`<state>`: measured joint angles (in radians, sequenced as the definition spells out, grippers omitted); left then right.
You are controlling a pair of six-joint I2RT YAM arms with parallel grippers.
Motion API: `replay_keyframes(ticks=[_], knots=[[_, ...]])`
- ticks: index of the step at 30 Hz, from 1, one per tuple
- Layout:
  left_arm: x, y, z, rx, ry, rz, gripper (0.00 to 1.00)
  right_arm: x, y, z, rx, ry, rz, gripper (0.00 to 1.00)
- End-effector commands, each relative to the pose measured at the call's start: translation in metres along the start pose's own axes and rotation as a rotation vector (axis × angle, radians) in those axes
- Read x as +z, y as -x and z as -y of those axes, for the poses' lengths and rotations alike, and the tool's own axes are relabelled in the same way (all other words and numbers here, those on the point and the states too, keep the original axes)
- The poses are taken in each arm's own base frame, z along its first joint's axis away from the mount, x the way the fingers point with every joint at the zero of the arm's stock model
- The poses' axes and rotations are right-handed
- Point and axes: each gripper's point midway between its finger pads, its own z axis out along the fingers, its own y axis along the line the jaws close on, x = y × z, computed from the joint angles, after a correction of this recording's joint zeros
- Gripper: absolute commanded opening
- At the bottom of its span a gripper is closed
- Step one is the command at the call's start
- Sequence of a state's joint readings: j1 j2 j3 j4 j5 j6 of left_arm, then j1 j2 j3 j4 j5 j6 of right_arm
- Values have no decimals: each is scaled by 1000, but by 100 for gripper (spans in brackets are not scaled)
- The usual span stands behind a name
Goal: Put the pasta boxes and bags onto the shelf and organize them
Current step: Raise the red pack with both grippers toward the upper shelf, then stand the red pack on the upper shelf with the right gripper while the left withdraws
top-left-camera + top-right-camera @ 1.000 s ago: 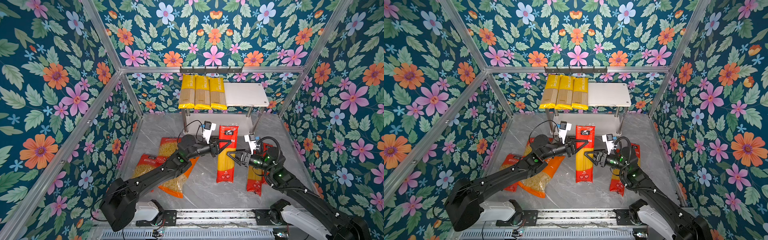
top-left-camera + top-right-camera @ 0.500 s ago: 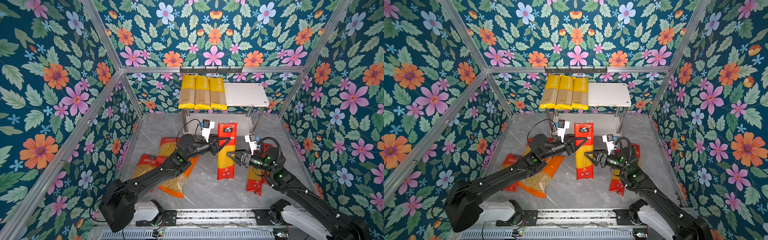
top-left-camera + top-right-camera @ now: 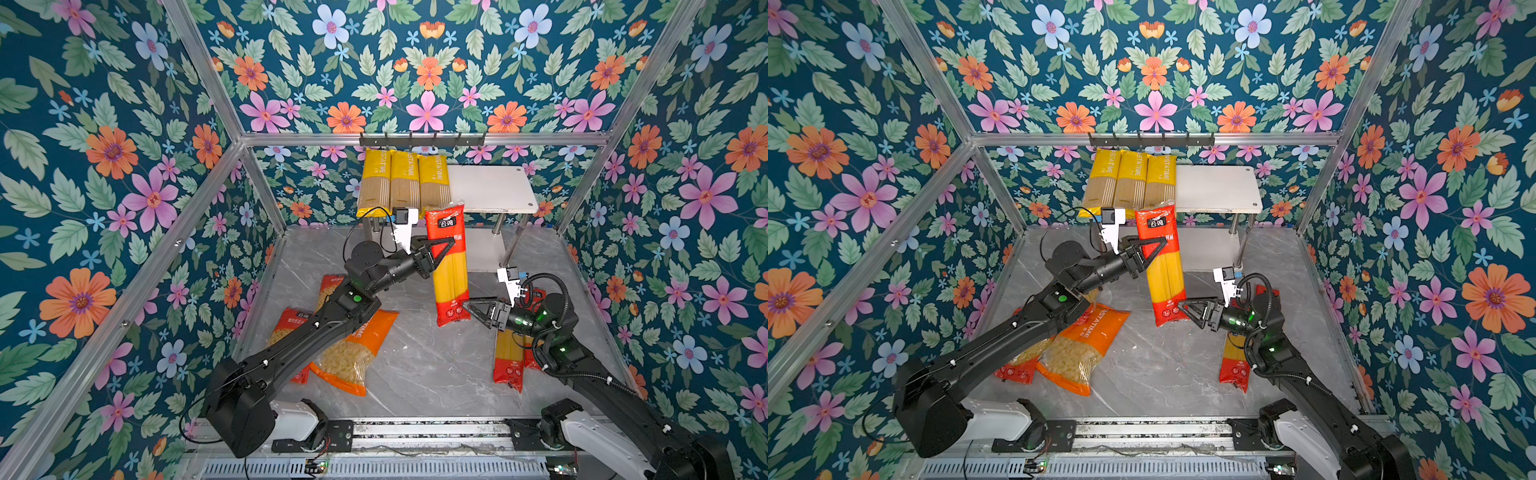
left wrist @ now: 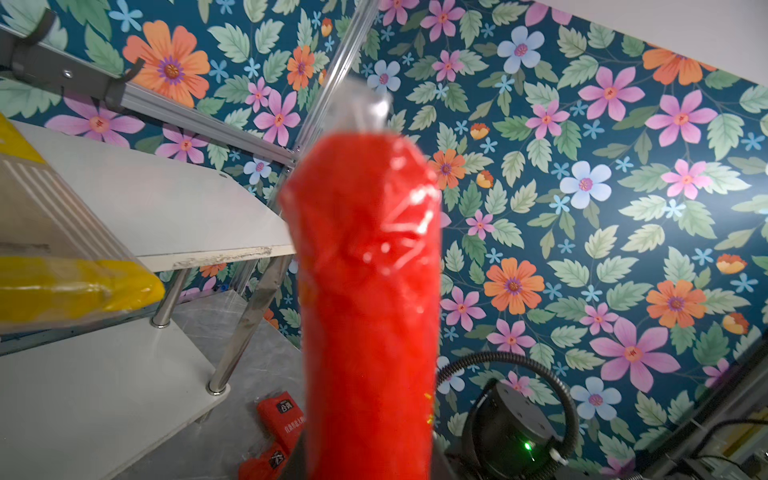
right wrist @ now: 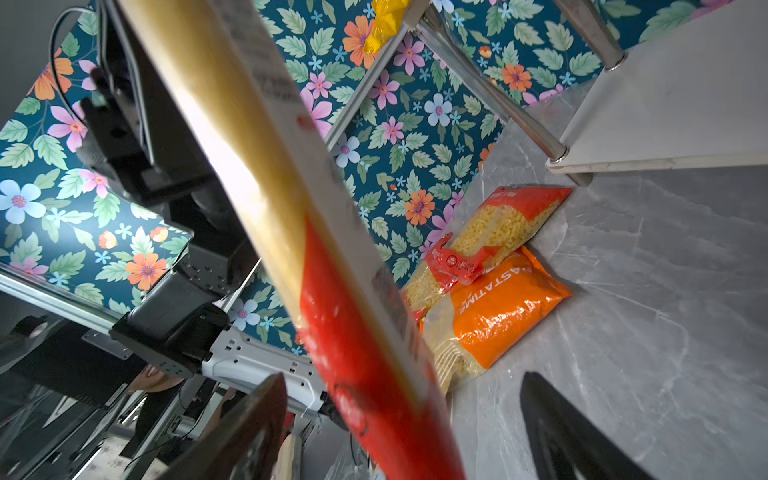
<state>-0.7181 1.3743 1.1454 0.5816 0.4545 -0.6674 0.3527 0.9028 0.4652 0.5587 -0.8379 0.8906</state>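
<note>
The left gripper (image 3: 442,251) is clamped on a red pack (image 3: 451,276) of spaghetti, its jaws pinching the pack's upper part just under the black label (image 3: 447,222). In both top views the pack hangs nearly upright from that grip, leaning a little. Its clear yellow middle sits below the gripper and its red lower end farther down. That lower end reaches the right gripper (image 3: 469,306), whose jaws stand wide apart. In the right wrist view the pack (image 5: 365,374) passes between the two fingers (image 5: 249,428), close to one and with grey table showing before the other, so nothing is gripped there. Just beyond the left gripper, behind the pack's top end, stands the shelf (image 3: 492,189). The left wrist view shows its upper board (image 4: 166,216) and lower board (image 4: 95,395) to one side of the blurred red pack (image 4: 365,270). Three yellow packs (image 3: 403,183) lie side by side on the half of the upper board nearest the left gripper, and the half beyond the held pack shows plain white. Under the left arm, back from its gripper, an orange bag (image 3: 357,353) and two red bags (image 3: 291,322) lie on the grey table (image 3: 415,374). Beneath the right arm, just behind its gripper, two more red packs (image 3: 509,361) lie flat on the table, side by side.
</note>
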Motion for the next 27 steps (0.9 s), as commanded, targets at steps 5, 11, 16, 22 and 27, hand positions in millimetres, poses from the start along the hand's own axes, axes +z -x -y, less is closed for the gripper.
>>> replay_keyframes(ticks=[5, 11, 16, 22, 27], knots=[[6, 53, 25, -42, -116, 184, 0, 3, 15, -24, -31, 120, 37, 83], [11, 55, 16, -151, -148, 203, 0, 6, 32, -26, -47, 149, 114, 75], [16, 45, 6, -213, -147, 187, 0, 6, 40, -29, -43, 162, 148, 59], [20, 46, -3, -226, -127, 184, 8, 5, 46, -25, -37, 142, 193, 32], [28, 48, -16, -246, -108, 185, 22, 2, 59, -32, -53, 121, 233, 18]])
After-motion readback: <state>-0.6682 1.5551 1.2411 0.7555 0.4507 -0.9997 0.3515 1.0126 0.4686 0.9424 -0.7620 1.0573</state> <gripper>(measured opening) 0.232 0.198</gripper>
